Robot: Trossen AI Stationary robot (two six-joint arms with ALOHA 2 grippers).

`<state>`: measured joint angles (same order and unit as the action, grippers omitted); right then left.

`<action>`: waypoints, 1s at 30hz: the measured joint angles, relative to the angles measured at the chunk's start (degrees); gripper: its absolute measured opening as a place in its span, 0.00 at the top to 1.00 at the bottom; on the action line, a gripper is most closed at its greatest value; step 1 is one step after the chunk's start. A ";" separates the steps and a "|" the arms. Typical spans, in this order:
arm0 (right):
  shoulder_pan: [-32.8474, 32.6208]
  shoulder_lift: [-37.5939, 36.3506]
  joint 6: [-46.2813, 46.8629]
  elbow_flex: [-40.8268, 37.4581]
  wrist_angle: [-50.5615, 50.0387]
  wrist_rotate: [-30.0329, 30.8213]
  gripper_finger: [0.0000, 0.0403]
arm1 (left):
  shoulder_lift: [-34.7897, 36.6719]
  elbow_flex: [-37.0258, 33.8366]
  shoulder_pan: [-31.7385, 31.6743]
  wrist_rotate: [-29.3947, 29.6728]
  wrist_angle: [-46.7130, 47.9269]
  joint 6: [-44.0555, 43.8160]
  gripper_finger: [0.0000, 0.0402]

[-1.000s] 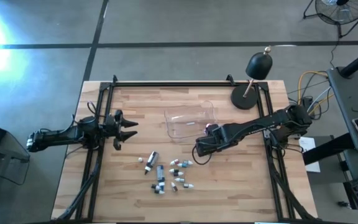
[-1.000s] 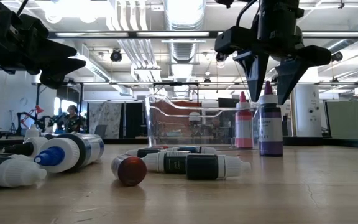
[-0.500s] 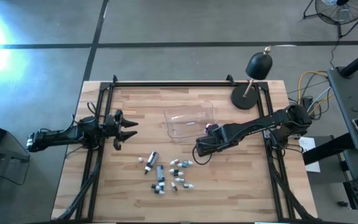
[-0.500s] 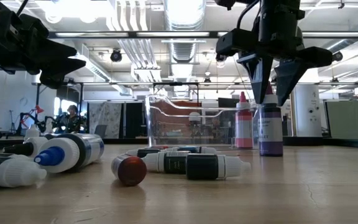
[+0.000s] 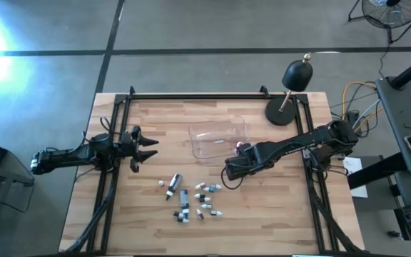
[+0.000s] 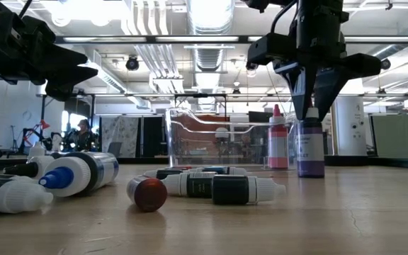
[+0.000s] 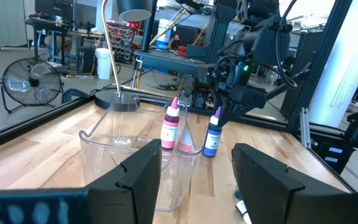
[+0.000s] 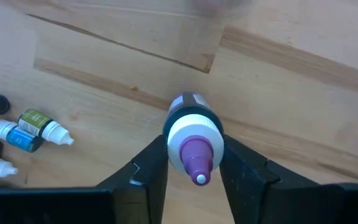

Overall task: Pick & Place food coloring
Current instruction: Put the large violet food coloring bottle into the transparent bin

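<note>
A purple food coloring bottle (image 6: 310, 150) stands upright on its base on the wooden table; it also shows in the left wrist view (image 7: 213, 134). My right gripper (image 6: 312, 106) is right above it, shut on its top (image 8: 194, 158). A pink bottle (image 6: 278, 138) stands upright beside the clear tub (image 5: 218, 135). Several more small bottles (image 5: 191, 196) lie on their sides on the table nearer the front edge. My left gripper (image 5: 145, 146) waits open and empty at the table's left. My right gripper pinches the purple bottle's white shoulder (image 8: 174, 140), just below the purple tip, between its two fingers. The fingers come from above, pointing down. The bottle stands upright with its base (image 6: 310, 173) on the table.
A black dome lamp (image 5: 291, 93) on a round base stands at the far right corner. The clear tub stands open just beyond the two upright bottles. Black frame rails (image 5: 113, 143) run along the table's left and right sides.
My right gripper's fingers have closed from a wide gap around the purple bottle's top until they hold it. The bottle has stayed upright on the table.
</note>
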<state>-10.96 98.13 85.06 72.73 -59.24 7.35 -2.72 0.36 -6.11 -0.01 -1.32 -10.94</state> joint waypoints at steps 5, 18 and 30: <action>0.00 0.00 -0.86 -0.02 0.02 0.13 0.68 | 0.00 -0.01 -0.01 0.00 -0.01 0.02 0.57; -0.39 -1.28 -9.69 13.14 -2.90 2.81 0.74 | 0.00 -0.02 -0.02 0.02 0.00 0.01 0.57; 3.84 -1.54 -13.35 27.10 -11.54 20.73 0.74 | 0.00 0.00 0.00 0.00 0.00 0.01 0.57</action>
<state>-7.13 96.59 71.70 99.83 -70.77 28.09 -2.72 0.35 -6.11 -0.01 -1.32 -10.93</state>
